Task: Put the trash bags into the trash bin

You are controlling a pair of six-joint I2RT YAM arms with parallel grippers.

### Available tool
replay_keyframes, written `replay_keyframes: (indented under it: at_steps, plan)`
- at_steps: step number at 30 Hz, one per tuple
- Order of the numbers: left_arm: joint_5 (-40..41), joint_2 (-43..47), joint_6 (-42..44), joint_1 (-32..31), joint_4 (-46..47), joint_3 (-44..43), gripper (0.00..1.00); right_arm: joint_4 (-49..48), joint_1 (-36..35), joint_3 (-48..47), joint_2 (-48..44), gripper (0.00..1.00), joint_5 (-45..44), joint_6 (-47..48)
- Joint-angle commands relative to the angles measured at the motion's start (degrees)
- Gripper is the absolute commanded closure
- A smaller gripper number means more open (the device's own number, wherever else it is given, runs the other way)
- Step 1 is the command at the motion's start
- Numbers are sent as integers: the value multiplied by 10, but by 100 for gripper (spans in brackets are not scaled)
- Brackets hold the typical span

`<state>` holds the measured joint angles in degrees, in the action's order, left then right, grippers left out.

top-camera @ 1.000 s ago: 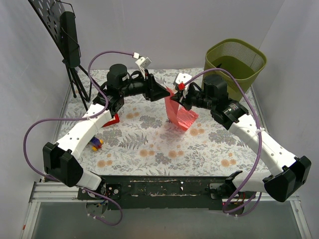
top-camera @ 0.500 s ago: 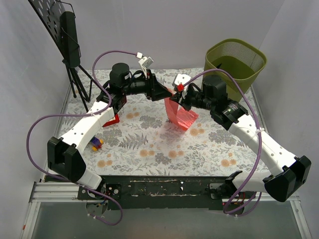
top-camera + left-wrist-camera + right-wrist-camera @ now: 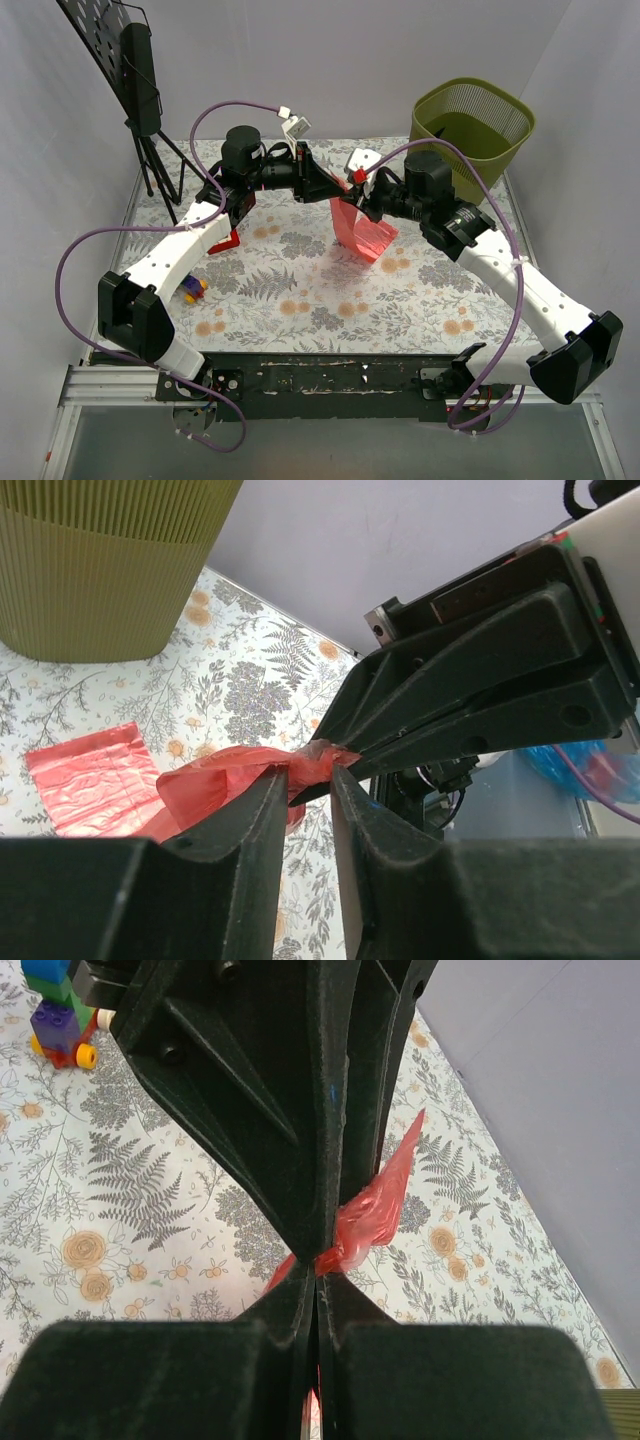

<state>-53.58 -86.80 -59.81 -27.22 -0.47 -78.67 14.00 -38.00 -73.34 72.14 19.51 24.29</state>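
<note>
The trash bag (image 3: pixel 362 232) is thin, translucent red plastic hanging above the middle of the table, its lower end on the floral cloth. My right gripper (image 3: pixel 352 190) is shut flat on its bunched top (image 3: pixel 375 1215). My left gripper (image 3: pixel 338 184) meets it tip to tip. In the left wrist view the left gripper (image 3: pixel 310 770) has its jaws narrowly apart with the bunched top (image 3: pixel 300 765) loose between them. The olive-green mesh trash bin (image 3: pixel 470 125) stands at the far right corner and also shows in the left wrist view (image 3: pixel 110 570).
A small red block (image 3: pixel 226 241) and a coloured brick toy (image 3: pixel 192 290) lie on the left side of the cloth, under the left arm. A black music stand (image 3: pixel 135 70) stands at the far left. Purple cables loop above both arms.
My left gripper has moved only slightly and still meets the right gripper at the bag's top. The right arm and the bag have barely moved.
</note>
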Motion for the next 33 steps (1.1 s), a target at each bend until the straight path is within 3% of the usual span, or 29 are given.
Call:
replay_keyframes:
  at_steps: [1, 6, 12, 15, 17, 20, 25, 30, 33]
  plan:
    - [-22, 1, 15, 0, 23, -21, 80, -18, -4, -21, 5, 99, -4, 9]
    - [-25, -2, 23, 0, 24, -23, 99, -14, -5, -23, 7, 99, -5, 14]
    - [-19, 1, 36, 2, 13, -22, 100, -8, -5, -24, 5, 98, -10, 14]
    - [-13, 1, 60, 7, -15, -26, 100, 50, -3, -56, 9, 68, -1, 11]
    - [-14, 1, 101, 9, -45, -33, 100, 126, 8, -100, 16, 55, 32, 3]
    - [-32, -5, 181, 9, -110, -57, 100, 189, 61, -140, 11, 50, 114, -38]
    - [-39, 0, 253, 9, -144, -65, 100, 196, 136, -189, 44, 52, 221, -137]
    - [-39, 6, 295, 9, -165, -75, 100, 140, 144, -189, 103, 66, 300, -237]
    - [-28, 13, 315, 7, -177, -78, 100, 104, 144, -186, 128, 65, 341, -292]
